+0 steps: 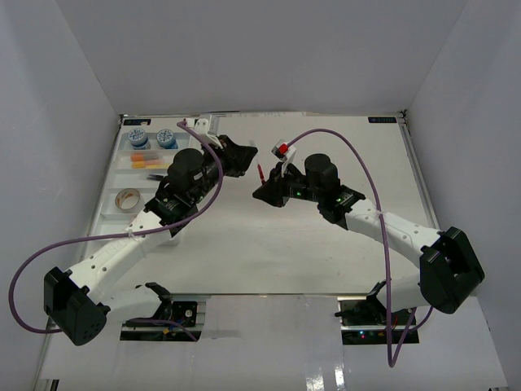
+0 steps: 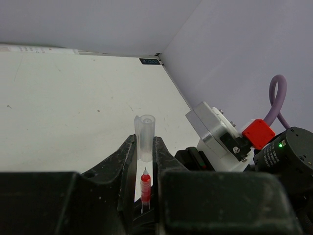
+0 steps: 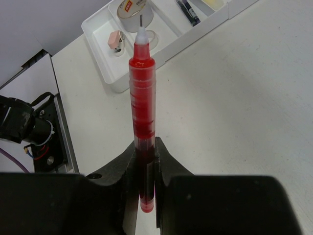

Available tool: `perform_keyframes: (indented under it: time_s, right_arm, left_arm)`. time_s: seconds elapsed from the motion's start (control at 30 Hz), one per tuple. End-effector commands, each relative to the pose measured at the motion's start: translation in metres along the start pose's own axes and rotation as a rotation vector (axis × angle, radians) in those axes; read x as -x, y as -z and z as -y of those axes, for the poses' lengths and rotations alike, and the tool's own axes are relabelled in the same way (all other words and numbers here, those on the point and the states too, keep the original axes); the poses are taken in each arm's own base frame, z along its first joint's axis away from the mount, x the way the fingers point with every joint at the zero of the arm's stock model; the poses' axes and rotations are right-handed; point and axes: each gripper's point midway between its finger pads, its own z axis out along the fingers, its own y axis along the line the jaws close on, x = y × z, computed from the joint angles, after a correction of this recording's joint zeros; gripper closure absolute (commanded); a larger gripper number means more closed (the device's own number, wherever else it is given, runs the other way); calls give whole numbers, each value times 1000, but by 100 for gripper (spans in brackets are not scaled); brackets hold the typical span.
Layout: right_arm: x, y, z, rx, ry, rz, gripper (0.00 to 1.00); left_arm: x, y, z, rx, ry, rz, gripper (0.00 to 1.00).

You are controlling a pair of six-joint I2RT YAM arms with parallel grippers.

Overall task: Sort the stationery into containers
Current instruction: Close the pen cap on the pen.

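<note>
My right gripper (image 3: pixel 145 147) is shut on a red pen (image 3: pixel 141 93), uncapped, tip pointing away from the wrist. In the top view that pen (image 1: pixel 260 173) sticks up from the right gripper (image 1: pixel 265 184) at mid-table. My left gripper (image 2: pixel 145 143) is shut on a clear pen cap (image 2: pixel 145 134); the red pen's tip (image 2: pixel 145 187) shows through the gap just below the cap. The left gripper (image 1: pixel 242 155) faces the right one closely. The white tray (image 1: pixel 114 183) lies far left with two blue-white tubs (image 1: pixel 151 138), orange markers and a tan tape roll (image 1: pixel 128 198).
In the right wrist view the tray (image 3: pixel 105 73) holds the tape roll (image 3: pixel 135 11), a small clear roll (image 3: pixel 149 36), a pink eraser (image 3: pixel 116 40) and a dark pen (image 3: pixel 188 11). Purple cables (image 1: pixel 370 183) arc over both arms. White walls close the table's back and sides.
</note>
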Motion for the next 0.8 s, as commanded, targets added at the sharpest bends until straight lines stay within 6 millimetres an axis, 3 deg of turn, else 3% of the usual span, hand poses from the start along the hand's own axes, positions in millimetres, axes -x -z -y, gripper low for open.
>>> perform_keyframes:
  time_s: [0.0, 0.17, 0.37, 0.77]
  right_arm:
    - [30, 1, -12, 31, 38, 77, 92]
    - [34, 4, -11, 15, 42, 91, 92]
    - [37, 4, -12, 20, 47, 96, 92]
    - [42, 5, -11, 8, 52, 108, 92]
  left_arm:
    - [21, 4, 5, -8, -17, 75, 100]
    - [16, 1, 12, -44, -25, 47, 100]
    - [3, 5, 6, -42, -37, 15, 100]
    - [-2, 5, 7, -51, -35, -4, 100]
